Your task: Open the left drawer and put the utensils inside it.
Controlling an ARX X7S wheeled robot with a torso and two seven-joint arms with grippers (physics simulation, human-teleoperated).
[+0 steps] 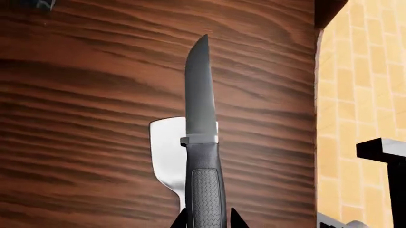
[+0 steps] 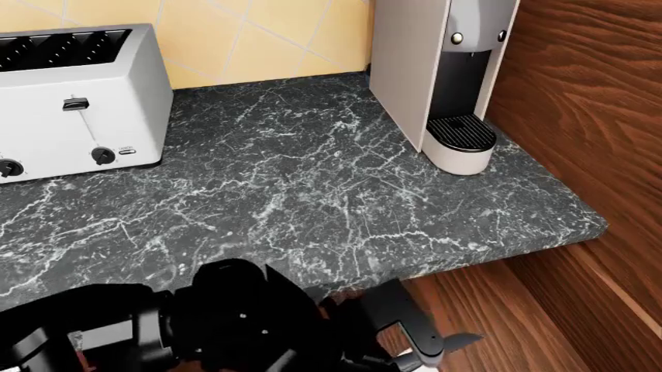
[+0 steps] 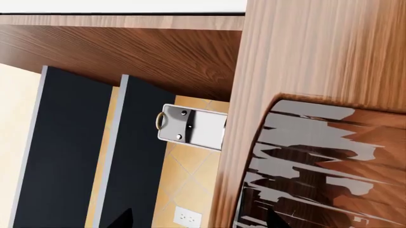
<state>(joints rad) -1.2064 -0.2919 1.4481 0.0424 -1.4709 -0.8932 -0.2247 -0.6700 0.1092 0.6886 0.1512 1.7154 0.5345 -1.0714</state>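
**Q:** Where does the job stand?

**A:** I have the knife (image 1: 203,142) clamped by its handle in my left tool (image 1: 206,221), blade pointing away over brown wood grain. From the head camera that tool (image 2: 429,353) sits low at the near edge, below the table (image 2: 310,201) front, with the blade tip poking right.

**Q:** Is the drawer open?

**A:** I can't tell. The wood under the knife may be its inside, but no view shows the front or handle clearly.

**Q:** The spoon?

**A:** On the brown wood under the knife. The table holds only the toaster (image 2: 77,101) and coffee machine (image 2: 445,70).

**Q:** Right tool?

**A:** I can't tell how it's set; only dark tips show.

**Q:** What's left?

**A:** I'd judge releasing the knife, then confirming the spoon.
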